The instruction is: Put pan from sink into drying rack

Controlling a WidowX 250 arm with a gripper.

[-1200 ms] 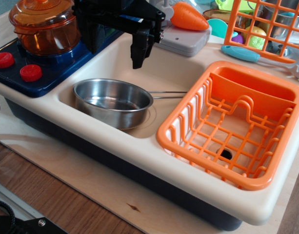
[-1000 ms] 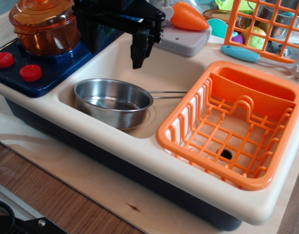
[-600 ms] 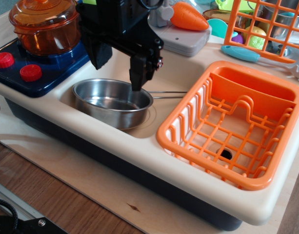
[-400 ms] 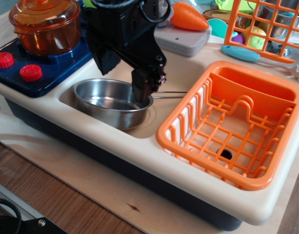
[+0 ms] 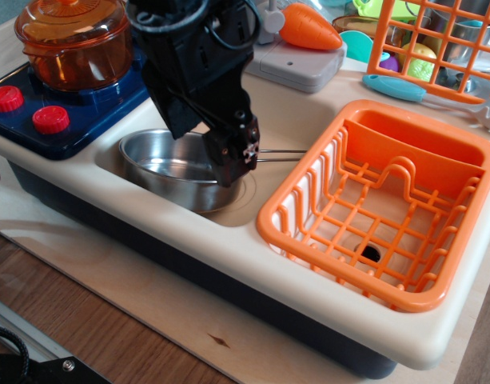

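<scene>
The shiny silver pan (image 5: 161,164) lies in the cream sink (image 5: 288,108), its thin wire handle (image 5: 283,154) pointing right toward the orange drying rack (image 5: 436,160). My black gripper (image 5: 206,156) hangs low over the pan's right half and covers it. One finger (image 5: 233,164) reaches down at the pan's right rim, close to where the handle starts. The jaws look spread apart and hold nothing. I cannot tell whether the finger touches the rim. The rack sits empty to the right of the sink.
An orange transparent lidded pot (image 5: 69,40) stands on the blue stove at the back left, with red knobs (image 5: 50,119). A toy carrot (image 5: 307,28) lies on a grey box behind the sink. An orange open-grid basket of toys (image 5: 432,44) stands at the back right.
My gripper has come down from above the sink's back edge and forward to the pan's right rim. The pan and rack have not moved.
</scene>
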